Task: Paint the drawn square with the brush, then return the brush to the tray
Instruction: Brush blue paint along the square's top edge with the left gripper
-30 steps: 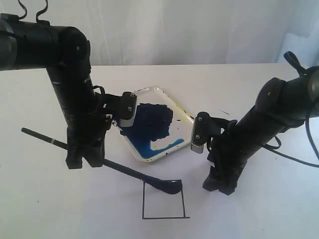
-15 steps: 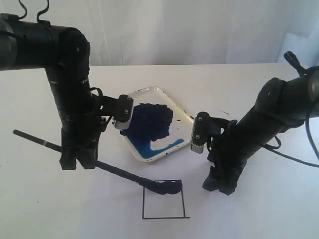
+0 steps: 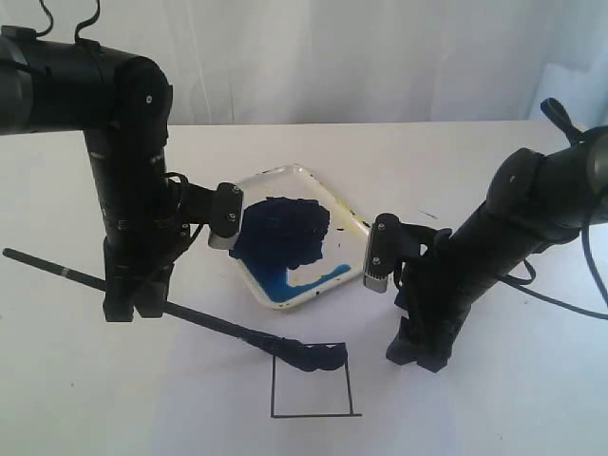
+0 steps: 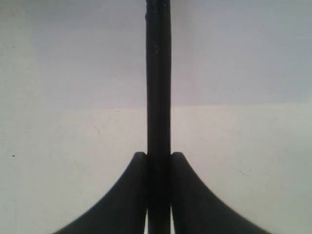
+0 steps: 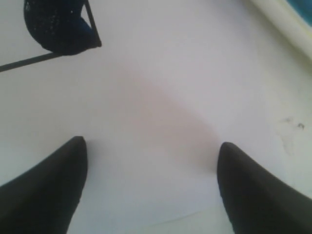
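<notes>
The brush (image 3: 199, 320) lies slanted, a long black stick with a pale band near its far left end. My left gripper (image 3: 131, 306) is shut on its handle (image 4: 158, 97). Its bristle tip (image 3: 290, 349) rests at the top edge of the drawn square (image 3: 313, 385), where a dark blue smear (image 3: 323, 359) (image 5: 58, 24) fills the upper right part. The rest of the square's interior is white. The tray (image 3: 294, 180) with its dark blue blotch sits behind the square. My right gripper (image 3: 418, 356) (image 5: 151, 146) stands open over bare white surface to the right of the square.
The white table (image 3: 494, 418) stretches around both arms. A rim of the tray (image 5: 282, 24) shows at the corner of the right wrist view. A cable (image 3: 560, 294) trails from the right arm at the right edge.
My left gripper has drawn the brush to the left, dragging the tip from the square's top right corner toward its top left. The blue smear has widened. The right arm has not moved.
</notes>
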{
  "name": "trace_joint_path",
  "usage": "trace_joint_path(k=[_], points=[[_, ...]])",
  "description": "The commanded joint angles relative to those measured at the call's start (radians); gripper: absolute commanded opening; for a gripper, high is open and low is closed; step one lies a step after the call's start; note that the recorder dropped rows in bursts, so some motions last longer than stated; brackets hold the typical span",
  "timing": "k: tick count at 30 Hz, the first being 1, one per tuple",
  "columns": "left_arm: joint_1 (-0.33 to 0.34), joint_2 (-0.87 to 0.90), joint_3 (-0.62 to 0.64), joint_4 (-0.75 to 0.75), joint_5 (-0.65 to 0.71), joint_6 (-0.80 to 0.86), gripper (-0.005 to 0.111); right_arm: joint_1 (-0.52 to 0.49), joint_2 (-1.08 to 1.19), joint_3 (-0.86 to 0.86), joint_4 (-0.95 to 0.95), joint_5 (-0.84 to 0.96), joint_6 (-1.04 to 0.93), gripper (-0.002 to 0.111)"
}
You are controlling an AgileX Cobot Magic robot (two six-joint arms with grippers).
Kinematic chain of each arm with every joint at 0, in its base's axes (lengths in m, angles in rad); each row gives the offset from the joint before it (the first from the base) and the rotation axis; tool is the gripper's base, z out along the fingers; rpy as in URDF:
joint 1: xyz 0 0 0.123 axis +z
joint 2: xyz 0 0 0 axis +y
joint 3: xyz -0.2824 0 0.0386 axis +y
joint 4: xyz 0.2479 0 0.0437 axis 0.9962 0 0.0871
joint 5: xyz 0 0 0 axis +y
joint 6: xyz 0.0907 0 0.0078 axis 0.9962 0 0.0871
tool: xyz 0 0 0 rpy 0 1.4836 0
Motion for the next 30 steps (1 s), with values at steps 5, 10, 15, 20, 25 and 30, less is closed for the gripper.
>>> trace_joint_path(k=[5,10,15,20,25,30], points=[[-0.004,0.001,0.006,0.016,0.072,-0.002,0.0,0.001,0.009,0.004,-0.012,-0.012,0.0,0.069],[-0.004,0.001,0.006,0.016,0.072,0.002,0.0,0.001,0.009,0.004,-0.012,-0.012,0.0,0.069],[-0.004,-0.007,0.006,-0.006,0.007,0.012,0.0,0.001,0.009,0.004,-0.012,-0.015,0.0,0.069],[-0.004,-0.051,0.004,-0.091,-0.003,0.078,0.0,0.001,0.009,0.004,-0.012,-0.022,0.0,0.069],[-0.004,-0.074,0.004,-0.122,0.023,0.087,0.0,0.001,0.009,0.004,-0.012,-0.022,0.0,0.069],[-0.004,-0.059,0.004,-0.132,0.015,0.085,0.0,0.001,0.009,0.004,-0.012,-0.022,0.011,0.069]])
